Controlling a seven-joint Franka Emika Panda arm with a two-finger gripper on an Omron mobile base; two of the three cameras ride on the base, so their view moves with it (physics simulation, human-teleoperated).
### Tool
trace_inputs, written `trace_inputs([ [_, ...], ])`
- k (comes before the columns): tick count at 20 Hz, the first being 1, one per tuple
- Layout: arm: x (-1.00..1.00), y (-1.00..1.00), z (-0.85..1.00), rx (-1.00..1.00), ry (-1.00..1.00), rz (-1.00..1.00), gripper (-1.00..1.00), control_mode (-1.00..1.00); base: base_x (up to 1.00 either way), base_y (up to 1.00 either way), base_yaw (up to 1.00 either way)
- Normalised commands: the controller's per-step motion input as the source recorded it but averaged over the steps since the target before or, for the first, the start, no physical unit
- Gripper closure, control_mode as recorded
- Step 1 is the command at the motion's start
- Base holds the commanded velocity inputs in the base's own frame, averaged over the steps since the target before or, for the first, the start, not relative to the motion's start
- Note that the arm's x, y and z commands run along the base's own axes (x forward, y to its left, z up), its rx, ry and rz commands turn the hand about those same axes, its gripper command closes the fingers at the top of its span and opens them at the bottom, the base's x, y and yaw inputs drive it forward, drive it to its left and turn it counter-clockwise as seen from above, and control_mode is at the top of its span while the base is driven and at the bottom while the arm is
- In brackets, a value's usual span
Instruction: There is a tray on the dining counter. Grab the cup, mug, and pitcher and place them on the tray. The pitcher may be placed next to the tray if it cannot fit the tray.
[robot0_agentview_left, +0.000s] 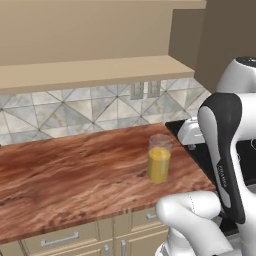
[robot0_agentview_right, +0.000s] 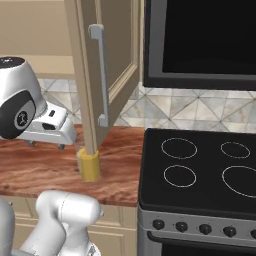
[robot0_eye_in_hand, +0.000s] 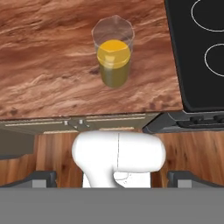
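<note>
The pitcher (robot0_agentview_left: 159, 159), a tall clear glass with orange-yellow liquid in its lower half, stands upright near the right end of a wood counter (robot0_agentview_left: 75, 175) with beige cabinets. From the right base camera an open cabinet door hides the upper part of the pitcher (robot0_agentview_right: 90, 166). My gripper (robot0_agentview_right: 46, 145) hangs in front of the counter, short of the pitcher and apart from it. In the hand view the pitcher (robot0_eye_in_hand: 113, 57) lies ahead of the gripper (robot0_eye_in_hand: 114, 178), whose dark fingertips (robot0_eye_in_hand: 43, 177) stand wide apart, open and holding nothing. The tray, dining counter, cup and mug are out of view.
A black stove (robot0_agentview_right: 200, 170) adjoins the counter's right end, close to the pitcher. The open beige cabinet door (robot0_agentview_right: 105, 70) with a long handle hangs over the pitcher. A dark microwave (robot0_agentview_right: 200, 40) sits above the stove. A tiled wall (robot0_agentview_left: 75, 110) backs the counter.
</note>
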Motion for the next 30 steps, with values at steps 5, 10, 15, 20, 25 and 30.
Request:
trace_inputs([
  [5, 0.14, 0.33, -0.22, -0.02, 0.0, 0.0, -1.0, -1.0, 0.08, 0.18, 0.0],
  [10, 0.35, 0.38, -0.36, 0.0, 0.0, 0.0, -1.0, -1.0, 0.0, 0.0, 0.0],
  [15, 0.51, 0.0, -0.2, 0.01, 0.0, 0.0, -1.0, -1.0, 0.0, 0.0, 0.0],
  [20, 0.41, -0.02, -0.13, 0.03, 0.0, 0.0, -1.0, -1.0, 0.0, 0.0, 0.0],
  [25, 0.24, -0.13, -0.24, 0.0, 0.0, -0.01, -1.0, -1.0, 0.0, 0.0, 0.0],
  [30, 0.08, -0.15, -0.41, 0.0, 0.0, -0.08, -1.0, -1.0, 0.0, 0.0, 0.0],
])
